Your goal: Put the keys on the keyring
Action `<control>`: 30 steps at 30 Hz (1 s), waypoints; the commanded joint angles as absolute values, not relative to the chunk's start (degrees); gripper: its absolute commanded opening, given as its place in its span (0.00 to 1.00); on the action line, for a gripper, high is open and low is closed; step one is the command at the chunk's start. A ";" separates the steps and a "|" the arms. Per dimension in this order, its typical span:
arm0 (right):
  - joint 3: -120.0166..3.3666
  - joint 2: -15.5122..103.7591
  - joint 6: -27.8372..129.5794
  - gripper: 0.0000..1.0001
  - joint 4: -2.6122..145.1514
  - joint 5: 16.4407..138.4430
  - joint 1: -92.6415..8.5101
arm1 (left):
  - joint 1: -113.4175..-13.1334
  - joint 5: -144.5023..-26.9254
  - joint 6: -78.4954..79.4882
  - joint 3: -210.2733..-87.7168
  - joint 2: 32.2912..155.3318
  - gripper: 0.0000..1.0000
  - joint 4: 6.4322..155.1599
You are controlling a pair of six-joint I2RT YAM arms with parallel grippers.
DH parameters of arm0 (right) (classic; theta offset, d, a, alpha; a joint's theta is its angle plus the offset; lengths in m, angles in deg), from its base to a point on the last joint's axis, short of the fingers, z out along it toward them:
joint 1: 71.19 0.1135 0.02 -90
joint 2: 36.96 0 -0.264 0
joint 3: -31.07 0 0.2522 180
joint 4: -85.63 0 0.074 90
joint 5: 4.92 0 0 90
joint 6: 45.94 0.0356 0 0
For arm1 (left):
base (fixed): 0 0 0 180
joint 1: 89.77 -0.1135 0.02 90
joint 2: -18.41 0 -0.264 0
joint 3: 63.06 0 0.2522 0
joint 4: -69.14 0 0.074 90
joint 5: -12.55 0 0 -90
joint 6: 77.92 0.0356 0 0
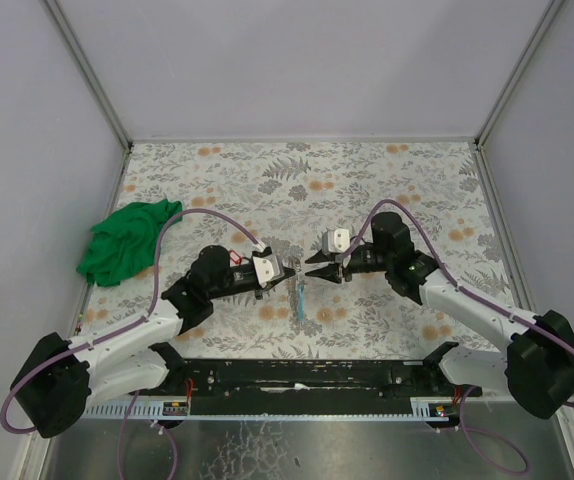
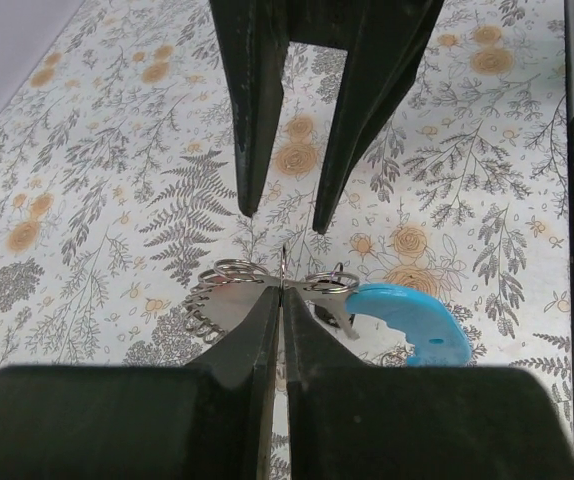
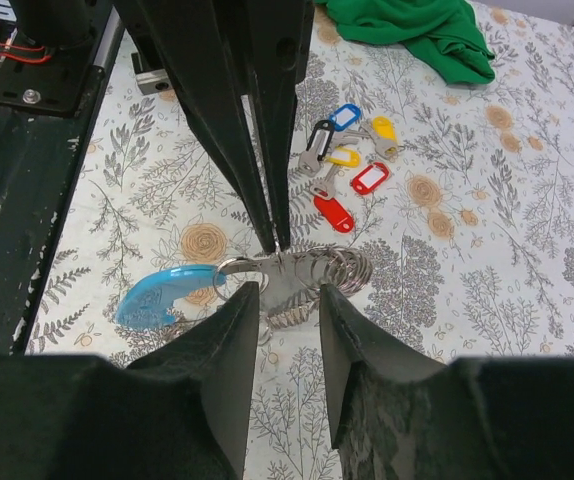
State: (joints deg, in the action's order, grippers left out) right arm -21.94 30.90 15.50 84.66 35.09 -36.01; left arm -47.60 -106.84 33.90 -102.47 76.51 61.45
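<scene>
At the table's (image 1: 417, 170) middle, the keyring (image 3: 307, 272) is clamped in the left jaws.
The right jaws are held apart close by it; no key appears threaded yet, and the keys (image 3: 342, 165) are left loose nearby.

Count on inspection: six small metal keys (image 3: 342, 157) with oblong plastic tags, namely two red, two yellow, one blue and one black. One keyring (image 3: 302, 272) of grey wire loops with a light-blue plastic arc. One crumpled green cloth (image 1: 125, 243).
</scene>
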 commanded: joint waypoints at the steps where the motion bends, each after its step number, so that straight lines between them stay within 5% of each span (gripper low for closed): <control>1: -20.16 31.34 14.05 0.36 92.64 35.85 -34.72 | -46.98 -104.95 35.64 -104.04 75.36 0.00 60.30; 16: -17.33 32.11 16.45 0.18 100.52 44.93 -30.17 | -46.25 -104.34 34.76 -104.12 75.97 0.00 59.56; 23: -13.94 29.79 20.97 0.01 105.96 56.17 -27.13 | -43.59 -99.58 31.99 -102.55 75.40 0.00 57.82; 30: -12.12 30.71 32.92 0.00 115.70 73.83 -22.93 | -37.72 -93.19 28.71 -100.13 74.89 0.00 54.96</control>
State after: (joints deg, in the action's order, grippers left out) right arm -11.42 30.29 24.68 105.40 60.33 -25.30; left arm -42.07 -94.12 31.95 -101.60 75.97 60.77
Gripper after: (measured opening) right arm 0.015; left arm 0.006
